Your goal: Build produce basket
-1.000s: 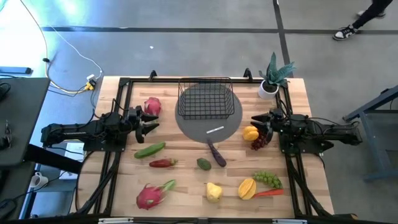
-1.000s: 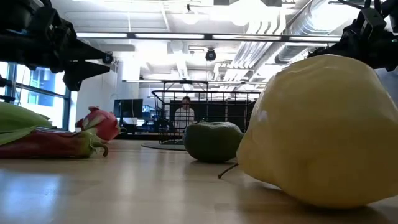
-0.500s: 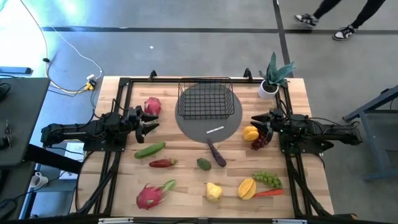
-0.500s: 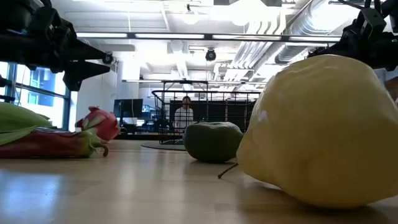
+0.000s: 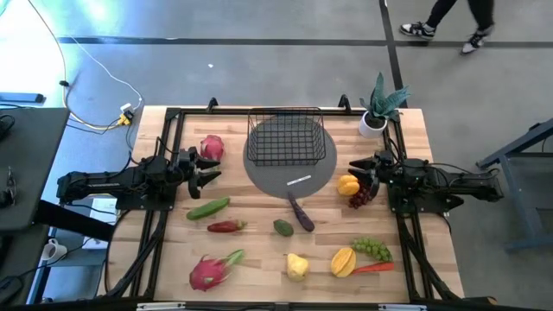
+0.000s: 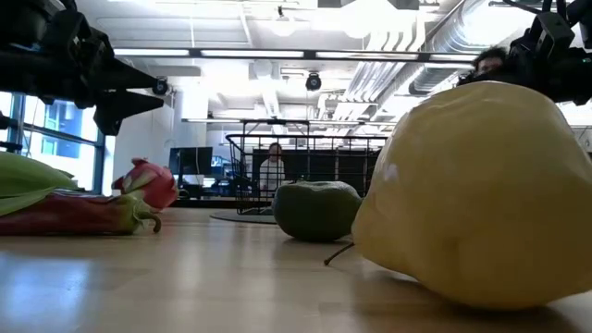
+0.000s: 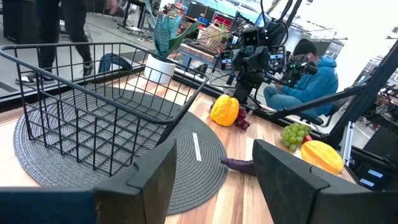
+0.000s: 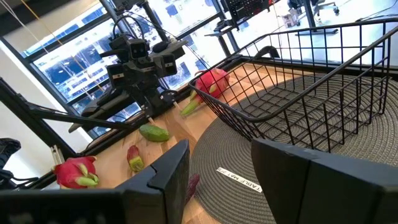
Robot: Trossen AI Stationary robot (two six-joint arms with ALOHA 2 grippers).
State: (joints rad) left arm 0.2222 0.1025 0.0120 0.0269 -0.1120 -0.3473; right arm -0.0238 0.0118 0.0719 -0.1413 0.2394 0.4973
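Wooden bench [image 5: 259, 259] strewn with produce [image 5: 298, 265]; basket [image 5: 285, 138] on grey mat [image 5: 298, 177] holds nothing. Both arms' jaws stand open, gripping nothing.

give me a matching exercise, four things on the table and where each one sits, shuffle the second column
Things:
1. black wire-grid basket
2. green potted plant in a white pot
3. bunch of green grapes
4. pink dragon fruit with green leaves

Places:
a. near edge of the wooden table, on the left arm's side
b. on the round grey woven mat
c. far corner on the right arm's side
d. beside the yellow-orange ribbed fruit, on the right arm's side

Pairs: 1-b, 2-c, 3-d, 4-a
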